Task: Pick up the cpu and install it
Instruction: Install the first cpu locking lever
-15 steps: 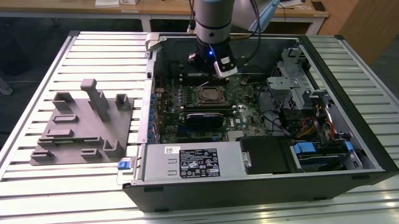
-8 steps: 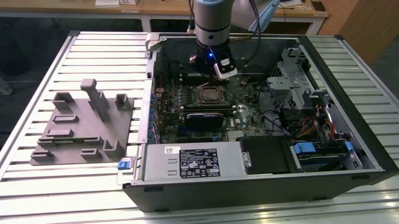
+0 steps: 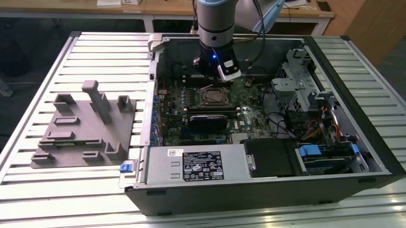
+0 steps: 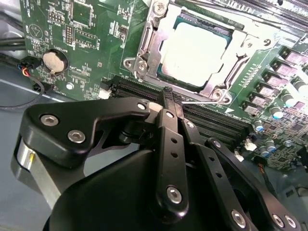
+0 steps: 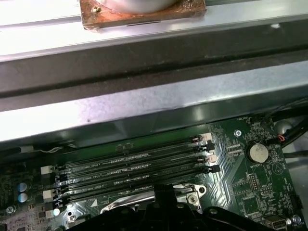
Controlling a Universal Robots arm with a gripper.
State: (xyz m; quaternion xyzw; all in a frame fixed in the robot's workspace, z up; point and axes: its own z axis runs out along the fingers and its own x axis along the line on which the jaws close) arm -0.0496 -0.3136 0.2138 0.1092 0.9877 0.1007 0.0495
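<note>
The shiny silver square cpu [image 4: 193, 53] sat in its metal socket [image 4: 144, 45] — the black gripper [image 4: 172, 103] hovered beside it, fingers together, empty.

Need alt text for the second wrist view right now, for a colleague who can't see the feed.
The cpu, its silver top showing, sits in the motherboard socket inside its metal frame. The black gripper is in the foreground, fingers closed together and empty, above the memory slots beside the socket.
</note>
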